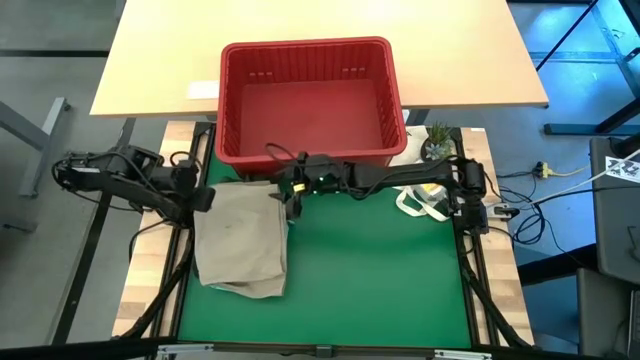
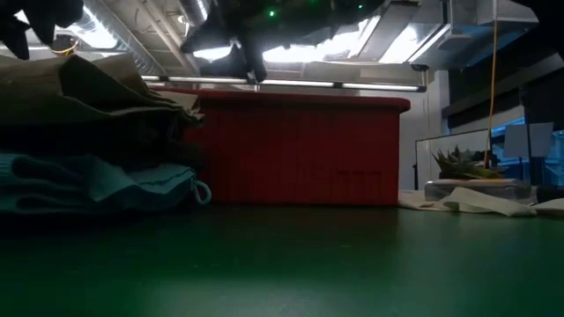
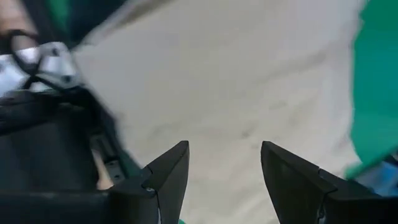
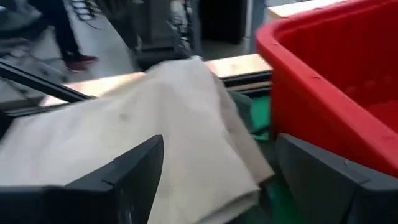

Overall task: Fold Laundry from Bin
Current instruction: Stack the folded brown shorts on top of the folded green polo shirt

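The beige-tan garment (image 1: pixel 240 240) lies folded on top of a stack of laundry at the left of the green mat (image 1: pixel 380 280). In the low view, dark cloth and a light teal piece (image 2: pixel 106 185) lie under the beige one (image 2: pixel 97 84). The red bin (image 1: pixel 310 100) stands at the mat's far edge, and no cloth shows inside it. My left gripper (image 1: pixel 205 200) hangs open above the beige garment's far left corner (image 3: pixel 236 81). My right gripper (image 1: pixel 290 205) is open above its far right corner (image 4: pixel 186 124), beside the bin's near wall (image 4: pixel 323 99).
A white cloth bag (image 1: pixel 425 200) lies at the mat's far right, next to a small potted plant (image 1: pixel 437 140). A light wooden table (image 1: pixel 160 60) stands behind the bin. The mat's middle and right are bare green.
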Tool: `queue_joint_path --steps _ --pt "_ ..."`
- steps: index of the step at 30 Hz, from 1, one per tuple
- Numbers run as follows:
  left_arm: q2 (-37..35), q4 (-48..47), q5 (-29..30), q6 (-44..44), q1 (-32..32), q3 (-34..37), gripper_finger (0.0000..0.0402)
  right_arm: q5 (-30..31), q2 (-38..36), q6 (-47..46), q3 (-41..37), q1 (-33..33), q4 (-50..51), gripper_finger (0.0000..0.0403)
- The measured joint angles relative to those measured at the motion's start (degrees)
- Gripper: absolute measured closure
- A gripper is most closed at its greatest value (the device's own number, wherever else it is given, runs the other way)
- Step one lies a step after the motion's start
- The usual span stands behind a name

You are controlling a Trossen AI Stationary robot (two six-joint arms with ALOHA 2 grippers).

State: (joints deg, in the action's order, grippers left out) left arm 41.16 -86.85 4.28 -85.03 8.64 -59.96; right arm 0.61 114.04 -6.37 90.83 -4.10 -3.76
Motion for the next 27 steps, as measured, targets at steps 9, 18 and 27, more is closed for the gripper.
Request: queue_joint_path --steps 9,18,27 --pt "1.9 13.3 -2.3 10.3 0.0 0.0 0.0209 -10.7 0.2 -0.7 0.1 3.4 -5.9 0.0095" --pt "10.4 18.2 -2.6 18.0 5.2 0.5 0.0209 -8.7 4.3 9.8 0.0 7.7 -7.9 0.0095" --pt "19.0 20.9 -8.4 17.4 15.0 0.6 0.0236 -9.2 7.1 9.6 0.0 9.9 -9.9 0.0146"
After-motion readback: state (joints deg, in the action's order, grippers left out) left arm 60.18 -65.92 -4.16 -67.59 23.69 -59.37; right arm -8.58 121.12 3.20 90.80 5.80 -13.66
